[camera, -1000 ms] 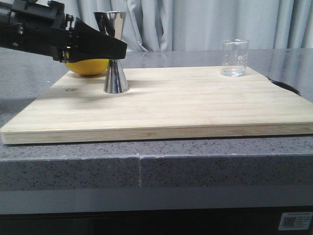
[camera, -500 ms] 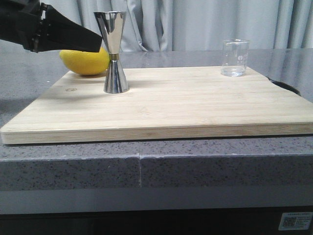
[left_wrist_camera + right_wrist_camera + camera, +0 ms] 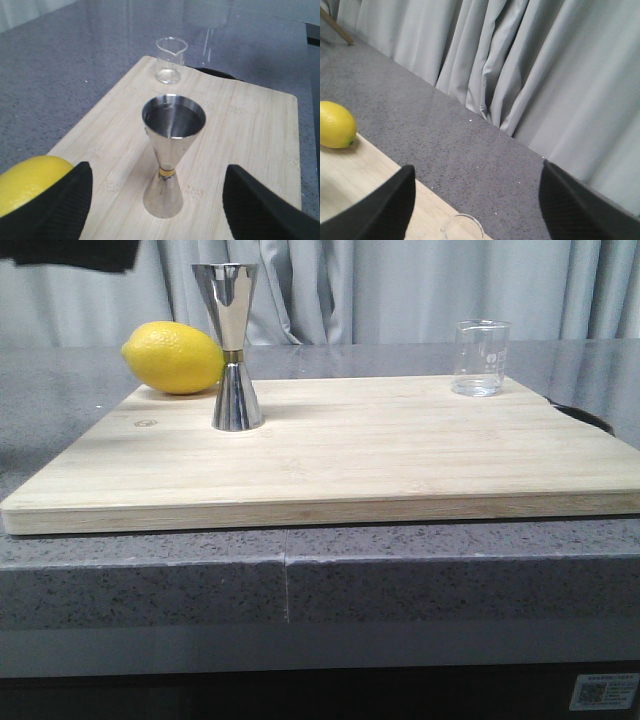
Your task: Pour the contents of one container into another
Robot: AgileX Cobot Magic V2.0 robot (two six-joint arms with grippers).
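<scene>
Left arm lifted away; jigger (image 3: 229, 344) upright.

We are showing matte black fingers (image 3: 47, 207) on our left gripper (image 3: 160, 210), broad and wedge-shaped with a fine pebbled texture. Our right gripper (image 3: 480, 212) is showing the same dark, rounded, finely dimpled fingers (image 3: 580, 207).

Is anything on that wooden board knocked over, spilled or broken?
Nothing stands out. The steel jigger stands upright beside the lemon, the glass beaker stands upright at the far corner, and the cutting board looks dry and undamaged.
</scene>
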